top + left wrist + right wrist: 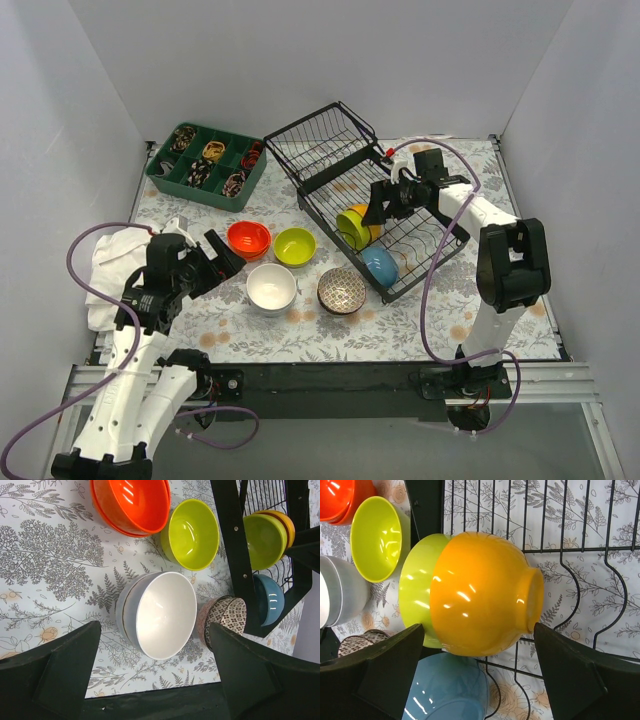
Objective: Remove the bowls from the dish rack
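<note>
Black wire makes up the dish rack (pixel 320 155), a rectangular frame with rows of upright prongs and a raised basket section. It sits askew toward the back right of the floral-printed worktop (pixel 400 330). Three glossy bowls stand on edge in the dish rack: a racked lime bowl (pixel 350 228) nested against a yellow-orange bowl (pixel 372 232), and a blue bowl (pixel 380 265) nearer the rack's front corner. The right end effector (pixel 385 208) hangs over that nested pair, jaws wide apart and holding nothing. Bowls sit upright to the left of the dish rack: nested red-orange bowls (pixel 249 239), a loose lime bowl (pixel 295 246), nested white bowls (pixel 271 288), and nested patterned bowls (pixel 342 290) just beside the rack's edge. The left end effector (pixel 222 262), farther left of the dish rack, is spread open and empty.

In the left wrist view, both matte black fingers (pixel 60 680) stand wide. The smooth white bowls lie in line with the gap, clear of both.

In the right wrist view, the fingers (pixel 580 680) flank the rounded, shiny yellow-orange bowl. Whether they touch it cannot be made out.
</note>
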Available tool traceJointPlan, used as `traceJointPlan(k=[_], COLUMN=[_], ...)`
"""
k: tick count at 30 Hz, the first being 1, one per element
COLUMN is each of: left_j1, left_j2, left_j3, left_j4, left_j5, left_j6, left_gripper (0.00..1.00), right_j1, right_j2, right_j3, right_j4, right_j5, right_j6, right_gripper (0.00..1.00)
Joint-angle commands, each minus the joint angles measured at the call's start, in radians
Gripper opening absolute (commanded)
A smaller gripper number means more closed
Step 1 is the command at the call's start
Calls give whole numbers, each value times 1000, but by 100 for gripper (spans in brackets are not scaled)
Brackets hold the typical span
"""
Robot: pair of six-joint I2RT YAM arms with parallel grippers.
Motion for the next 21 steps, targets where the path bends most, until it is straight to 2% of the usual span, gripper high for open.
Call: traceJointPlan(k=[1, 9, 12, 15, 18, 21], left_j1=[3, 3, 3, 3, 3, 3], left_j2=[-20, -24, -23, -23, -24, -20], left_j3=[9, 4, 4, 4, 3, 1], left_j4=[-20, -2, 1, 3, 7, 15], left_j5=[5, 30, 38, 38, 39, 41], left_j6=[-1, 18, 21, 22, 24, 24], left_gripper=[90, 90, 90, 90, 90, 91], right_j1=[2, 0, 2, 2, 3, 5], right_j2=[24, 63, 68, 48, 16, -27], right_j3=[8, 13, 14, 13, 13, 8], right_j4=[58, 55, 46, 40, 28, 20], right_j5=[-65, -127, -128, -120, -84, -12], right_j6=[-52, -102, -104, -96, -95, -92], right_gripper=[98, 89, 80, 67, 49, 44])
